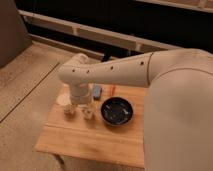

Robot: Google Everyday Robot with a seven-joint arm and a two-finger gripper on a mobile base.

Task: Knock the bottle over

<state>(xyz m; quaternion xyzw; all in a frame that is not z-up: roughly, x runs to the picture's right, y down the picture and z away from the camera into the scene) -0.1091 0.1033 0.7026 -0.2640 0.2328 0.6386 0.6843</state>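
The bottle (88, 113) is a small, slim, pale thing on the wooden table (95, 137), just left of the dark bowl. It looks upright. My gripper (81, 104) hangs down from the white arm (107, 72) over the table's back left part. It is right next to the bottle on its left; I cannot tell whether they touch. A wider pale cream cup (65, 103) stands just left of the gripper.
A dark round bowl (117, 110) sits mid-table, right of the bottle. A flat blue oblong thing (97, 91) lies behind it near the back edge, with a thin red thing (111, 90) beside it. The table stands on beige carpet (25, 95); a dark wall with rails runs behind.
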